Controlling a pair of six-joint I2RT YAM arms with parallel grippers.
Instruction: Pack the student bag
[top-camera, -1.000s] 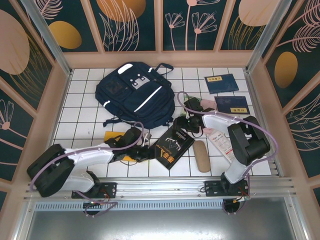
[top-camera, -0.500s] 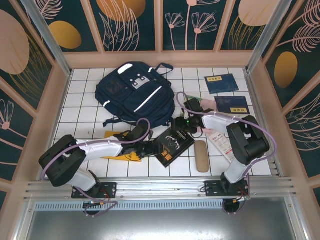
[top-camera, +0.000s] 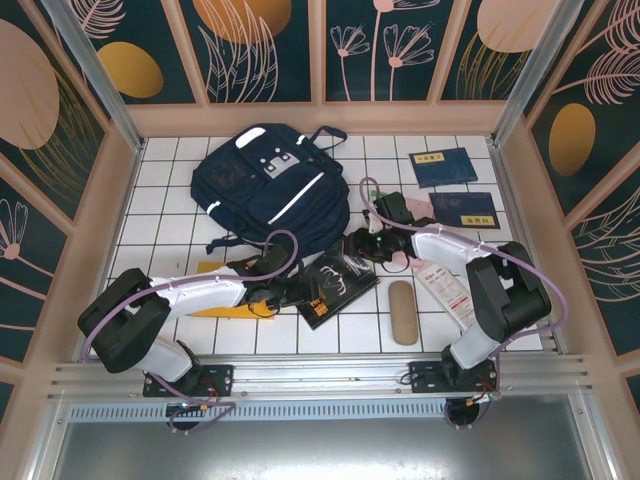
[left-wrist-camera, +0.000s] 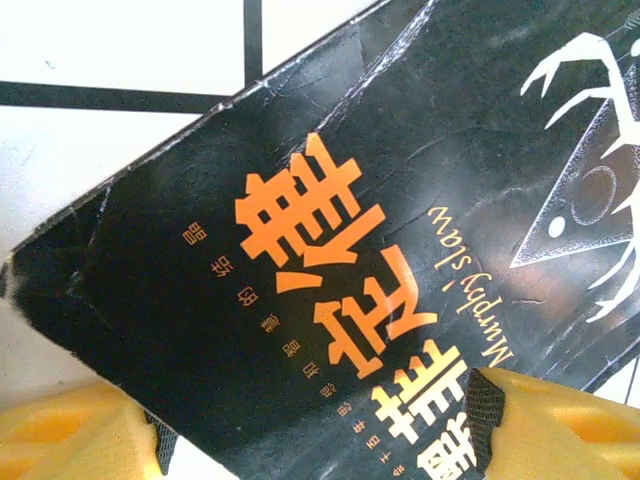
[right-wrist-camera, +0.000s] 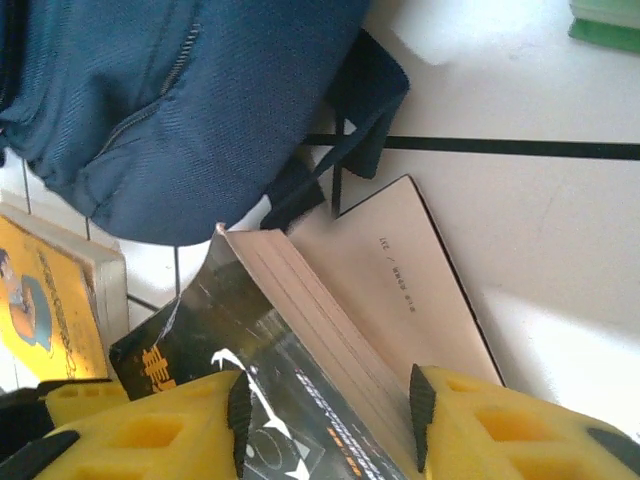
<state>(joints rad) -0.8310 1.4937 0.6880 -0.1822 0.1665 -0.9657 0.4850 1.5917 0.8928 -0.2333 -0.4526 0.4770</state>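
The black book (left-wrist-camera: 330, 250) carries "Murphy slaw" in thin orange script beside large orange Chinese characters, with a smaller line of orange characters along the other side and a white line drawing with a triangle. Its cover is lifted at the right gripper's end, baring a pale page whose small print is too fine to read. Two blue booklets (top-camera: 445, 167) (top-camera: 466, 208) at the far right each bear a yellow label, unreadable. One white packet (top-camera: 447, 290) with red print lies by the right arm, one tan oblong case (top-camera: 402, 312) beside it, and one yellow book (top-camera: 222, 303) under the left arm.

The single student bag (top-camera: 265, 190) lies flat at the far middle-left of the white tiled worktop (top-camera: 170, 230), its near edge just beside the black book.

The left gripper (left-wrist-camera: 320, 432) stands wide with the book's corner filling the gap; whether it presses I cannot tell. The right gripper (right-wrist-camera: 325, 420) has its pads on either side of the page block; whether it is clamped I cannot tell
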